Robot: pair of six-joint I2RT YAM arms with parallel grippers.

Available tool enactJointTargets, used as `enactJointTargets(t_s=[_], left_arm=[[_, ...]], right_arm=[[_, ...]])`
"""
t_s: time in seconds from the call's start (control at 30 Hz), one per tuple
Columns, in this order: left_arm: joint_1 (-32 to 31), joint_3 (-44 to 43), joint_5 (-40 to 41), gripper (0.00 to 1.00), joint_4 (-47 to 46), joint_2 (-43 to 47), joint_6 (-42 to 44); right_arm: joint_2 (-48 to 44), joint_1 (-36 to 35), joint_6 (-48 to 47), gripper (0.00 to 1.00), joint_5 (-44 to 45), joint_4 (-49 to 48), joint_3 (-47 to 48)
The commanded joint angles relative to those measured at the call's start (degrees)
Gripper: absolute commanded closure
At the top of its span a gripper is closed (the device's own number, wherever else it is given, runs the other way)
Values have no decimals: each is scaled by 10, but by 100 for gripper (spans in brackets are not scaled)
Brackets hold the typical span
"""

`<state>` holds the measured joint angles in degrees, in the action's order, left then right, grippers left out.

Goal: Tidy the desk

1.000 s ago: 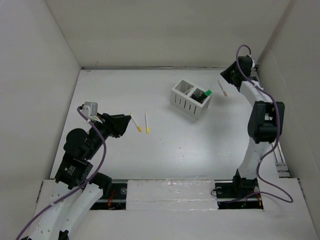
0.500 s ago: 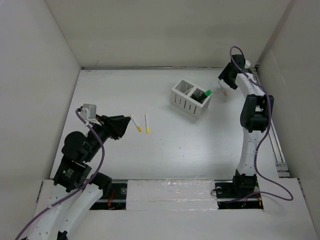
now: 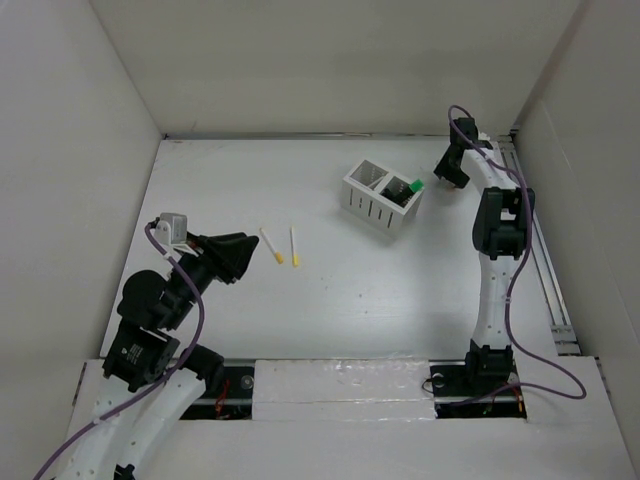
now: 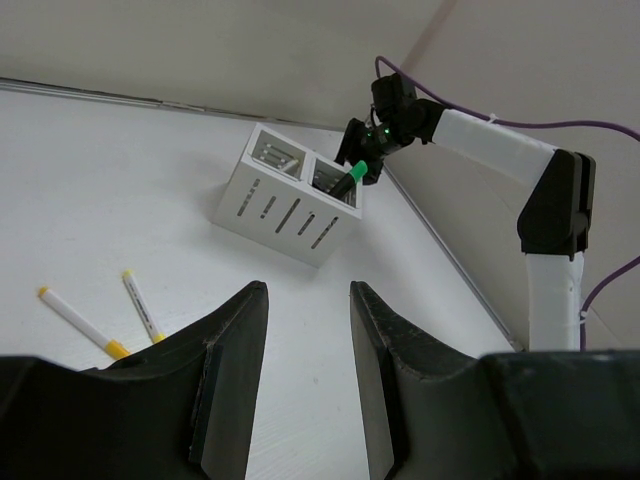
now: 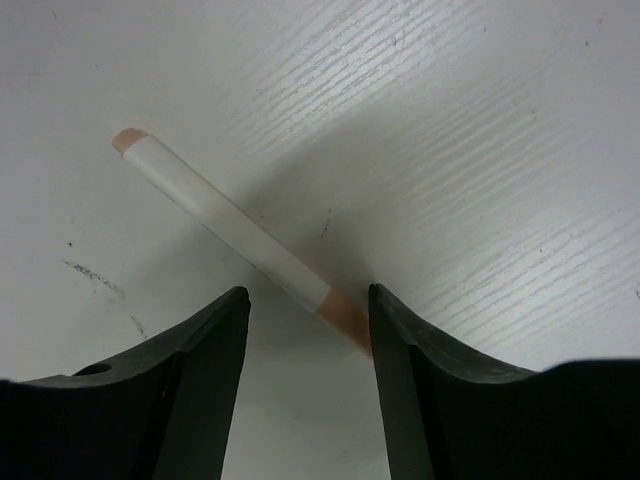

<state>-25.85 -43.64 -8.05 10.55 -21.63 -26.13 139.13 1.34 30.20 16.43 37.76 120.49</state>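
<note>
At the far right of the flat matte white tabletop (image 5: 480,140), a white marker with peach-orange ends (image 5: 225,235) lies flat. Its long axis slants up-left from between the right end effector's (image 5: 306,300) parted, unclamped jaws. The left end effector (image 4: 308,300), also open and empty, is well apart.

Even, diffuse light fills all three views, bright on the white desk (image 3: 380,290) with no hard glare. Shadows are soft: a broad grey one spreads beneath the pen (image 5: 232,230) in the centre of the right wrist view. Along that view's lower edge the dark fingers (image 5: 190,390) look slightly blurred, while the overhead view is sharp.
</note>
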Motion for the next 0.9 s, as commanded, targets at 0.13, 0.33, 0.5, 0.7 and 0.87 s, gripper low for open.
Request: enactJointTargets(t_s=[0.13,0.33,0.5,0.7,0.87], left_arm=[[-3,-9,1,65,-18,7,5],[-3,-9,0,65,-18,15,5],[-9,-12,2,65,-17,21,5],[-14,-12,4,65,-18,26,5],[-14,-10,9,65,-15,29,5]], right_arm=[[-7,-4,-5,60,-12,27,13],[-25,-9,-7,80,-29,35,-17],[-54,-35,7,91,-33,43,-73],[-166,-53,38,100,-77,-45,-247],[-263,-54,70,100,-101,-154,-377]])
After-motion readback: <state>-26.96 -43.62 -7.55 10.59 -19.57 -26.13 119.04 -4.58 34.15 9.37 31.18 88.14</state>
